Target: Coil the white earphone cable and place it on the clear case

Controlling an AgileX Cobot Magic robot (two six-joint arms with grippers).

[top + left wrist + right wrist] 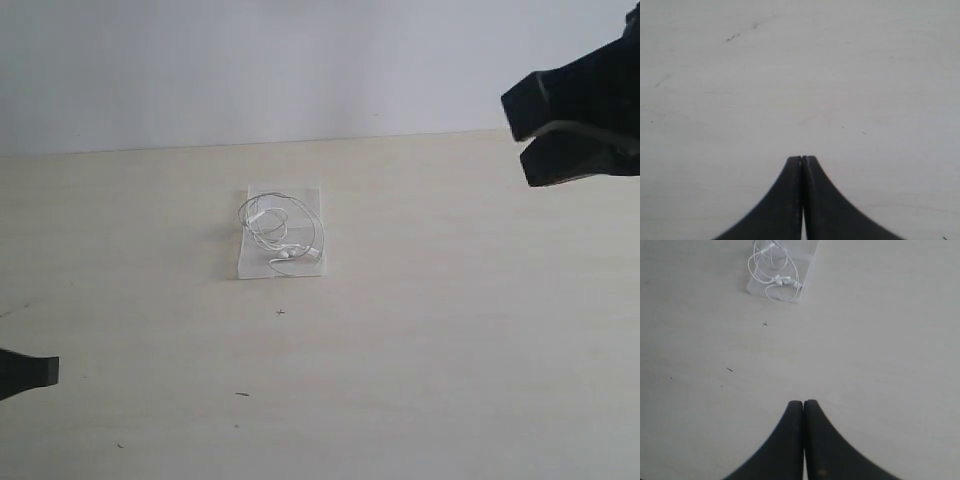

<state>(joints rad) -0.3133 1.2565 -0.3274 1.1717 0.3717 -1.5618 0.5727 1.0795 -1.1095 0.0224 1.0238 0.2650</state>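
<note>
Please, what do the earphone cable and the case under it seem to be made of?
The white earphone cable: probably plastic-coated wire, as it lies in thin soft loops. The clear case: likely hard transparent plastic, since the table colour shows through its flat, straight-edged body.

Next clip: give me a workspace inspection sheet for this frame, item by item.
Surface: pale table, flat and matte.
Job's things: white earphone cable lies in loose loops on the clear case, near the table's middle.
Clutter: a few small dark specks; nothing else seen.
Grippers: left gripper jaws shut, holding nothing; right gripper jaws shut, holding nothing, well apart from the case.
Cables: no robot cables seen.
Surroundings: plain pale wall behind the table.
</note>
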